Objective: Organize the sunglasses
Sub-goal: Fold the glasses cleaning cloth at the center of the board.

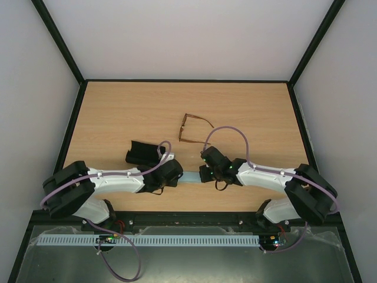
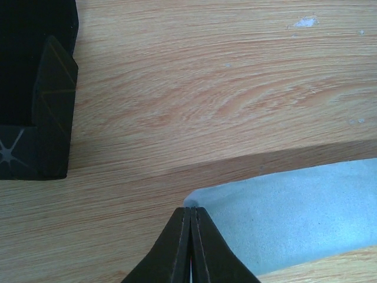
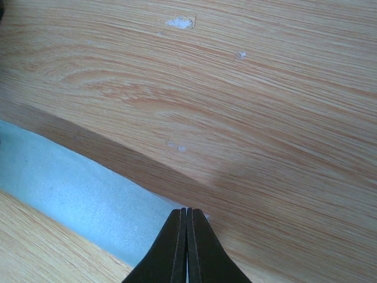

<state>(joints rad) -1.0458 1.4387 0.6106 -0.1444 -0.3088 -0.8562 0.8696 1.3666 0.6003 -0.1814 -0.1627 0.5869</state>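
The left claw (image 2: pixel 190 213) is pinched tight on one corner of the cloth (image 2: pixel 294 206). The right claw (image 3: pixel 187 212) is pinched tight too, on the other end of the same cloth. The cloth is pale blue, and it is pulled out in a strip between the two claws. A dark shadow runs along its edge on the bench (image 1: pixel 118 112), so it may be held a little above the wood, but that is hard to tell.

Just past the left claw sits the black case (image 1: pixel 141 153). From the top it looks open. It is all dark inside, so I cannot tell if something is in it. The left wrist view shows thin pale lines that cross on its side.

The sunglasses (image 1: pixel 191 130) are not in the case. They lie on the bare bench, farther out than both claws, near the middle. Their thin brown arms are spread open and point toward the right arm's side.
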